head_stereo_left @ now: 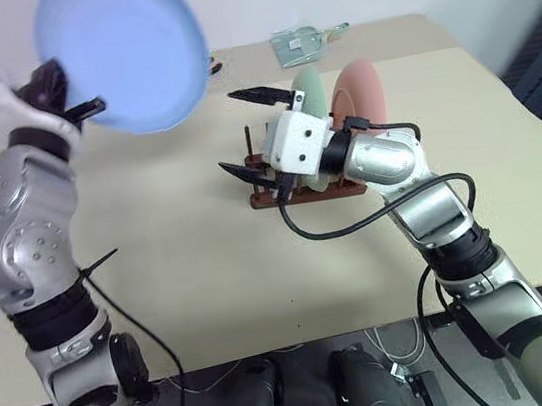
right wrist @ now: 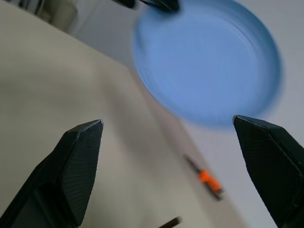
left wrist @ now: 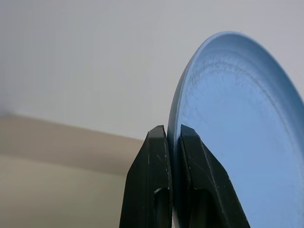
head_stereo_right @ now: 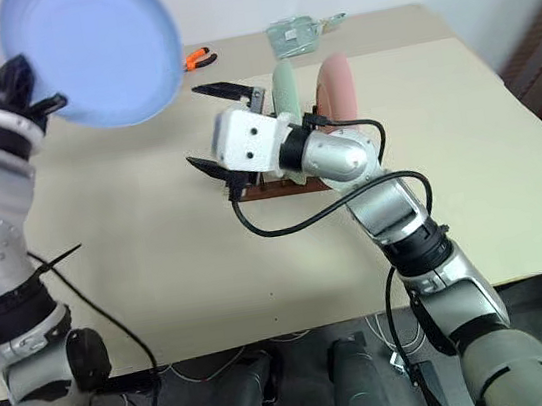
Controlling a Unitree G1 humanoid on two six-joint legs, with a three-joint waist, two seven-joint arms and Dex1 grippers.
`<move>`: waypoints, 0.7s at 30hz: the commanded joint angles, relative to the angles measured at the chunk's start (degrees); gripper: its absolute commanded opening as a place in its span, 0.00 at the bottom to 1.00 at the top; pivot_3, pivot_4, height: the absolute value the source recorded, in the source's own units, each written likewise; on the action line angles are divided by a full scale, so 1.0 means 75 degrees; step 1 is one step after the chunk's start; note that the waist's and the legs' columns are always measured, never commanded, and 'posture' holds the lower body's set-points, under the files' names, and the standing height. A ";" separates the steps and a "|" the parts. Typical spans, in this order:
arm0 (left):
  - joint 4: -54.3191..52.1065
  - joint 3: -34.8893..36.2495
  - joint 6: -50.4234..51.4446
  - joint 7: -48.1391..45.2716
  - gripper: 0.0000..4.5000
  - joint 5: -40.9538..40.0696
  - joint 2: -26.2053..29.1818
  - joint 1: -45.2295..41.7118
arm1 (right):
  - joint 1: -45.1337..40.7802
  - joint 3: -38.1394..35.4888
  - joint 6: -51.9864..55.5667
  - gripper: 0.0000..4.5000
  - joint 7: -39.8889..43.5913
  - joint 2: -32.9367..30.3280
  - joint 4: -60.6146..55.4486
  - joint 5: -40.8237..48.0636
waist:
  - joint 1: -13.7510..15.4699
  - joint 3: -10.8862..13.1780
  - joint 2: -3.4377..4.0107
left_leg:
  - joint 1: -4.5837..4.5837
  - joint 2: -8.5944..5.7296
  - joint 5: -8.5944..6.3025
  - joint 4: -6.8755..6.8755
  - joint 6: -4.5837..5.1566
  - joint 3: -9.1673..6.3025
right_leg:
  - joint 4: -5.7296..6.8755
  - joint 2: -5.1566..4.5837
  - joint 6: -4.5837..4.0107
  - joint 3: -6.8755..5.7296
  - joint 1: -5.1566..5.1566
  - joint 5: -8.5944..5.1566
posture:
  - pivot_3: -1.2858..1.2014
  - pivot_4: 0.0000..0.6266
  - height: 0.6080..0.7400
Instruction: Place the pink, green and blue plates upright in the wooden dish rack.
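Note:
My left gripper (head_stereo_left: 86, 107) is raised at the upper left, shut on the rim of the blue plate (head_stereo_left: 124, 52), which it holds in the air on edge; the left wrist view shows both fingers (left wrist: 154, 156) pinching the rim of the blue plate (left wrist: 237, 133). The green plate (head_stereo_left: 313, 91) and the pink plate (head_stereo_left: 364, 89) stand upright side by side in the wooden dish rack (head_stereo_left: 345, 191) at mid table. My right gripper (head_stereo_left: 228, 131) hovers just left of the rack, open and empty, pointing toward the blue plate (right wrist: 209, 61).
The beige table (head_stereo_left: 186, 245) has free room left of and in front of the rack. An orange-handled tool (head_stereo_right: 195, 59) and a clear packet (head_stereo_left: 301, 42) lie near the far edge. My right arm's black cable loops in front of the rack.

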 commanded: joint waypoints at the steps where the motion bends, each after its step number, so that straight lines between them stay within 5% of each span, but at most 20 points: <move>1: -0.0329 -0.0286 0.0368 0.0056 0.01 -0.0226 -0.0201 -0.0480 | -0.0370 0.0179 -0.0694 1.00 -0.0577 0.0059 0.0576 -0.0944 | -0.0064 0.0001 -0.0002 | 0.0000 0.0001 0.0004 -0.0002 0.0000 0.0000 | 0.0001 0.0001 0.0000 0.0000 -0.0001 0.0000 | 0.52 0.24 0.85; 8: -0.0576 -0.0347 0.0966 0.0202 0.01 -0.0615 -0.0694 -0.0560 | -0.0620 0.0449 -0.1373 1.00 -0.1292 0.0082 0.1556 -0.2231 | -0.0108 0.0003 -0.0003 | 0.0000 0.0025 0.0010 -0.0006 -0.0017 0.0001 | 0.0018 0.0030 -0.0011 0.0016 -0.0017 0.0005 | 0.52 0.24 0.85; 13: -0.0899 -0.0484 0.1356 0.0048 0.00 -0.0761 -0.0690 -0.0245 | -0.0679 0.0429 -0.1501 0.61 -0.1499 0.0132 0.1843 -0.2589 | -0.0101 0.0003 -0.0003 | 0.0000 0.0029 0.0012 -0.0005 -0.0021 0.0001 | 0.0019 0.0034 -0.0016 0.0018 -0.0018 0.0008 | 0.52 0.24 0.85; 17: -0.1002 -0.0446 0.1422 0.0028 0.00 -0.0819 -0.0760 -0.0156 | -0.0666 0.0439 -0.1582 0.12 -0.1479 0.0237 0.1775 -0.2595 | -0.0096 0.0005 -0.0005 | 0.0000 0.0029 0.0013 -0.0004 -0.0023 0.0001 | 0.0020 0.0036 -0.0018 0.0018 -0.0017 0.0009 | 0.52 0.24 0.85; 18: -0.1011 -0.0362 0.1379 0.0022 0.08 -0.0905 -0.0828 -0.0164 | -0.0655 0.0454 -0.1607 0.01 -0.1487 0.0273 0.1741 -0.2610 | -0.0100 0.0004 -0.0005 | 0.0000 0.0029 0.0013 -0.0004 -0.0022 0.0001 | 0.0019 0.0036 -0.0018 0.0019 -0.0016 0.0009 | 0.52 0.24 0.85; 21: -0.1031 -0.0127 0.1144 0.0054 0.33 -0.0966 -0.0967 -0.0244 | -0.0596 0.0474 -0.1698 0.00 -0.1537 0.0367 0.1635 -0.2698 | -0.0091 0.0005 -0.0005 | 0.0000 0.0030 0.0013 -0.0004 -0.0023 0.0000 | 0.0019 0.0037 -0.0018 0.0018 -0.0017 0.0009 | 0.52 0.24 0.85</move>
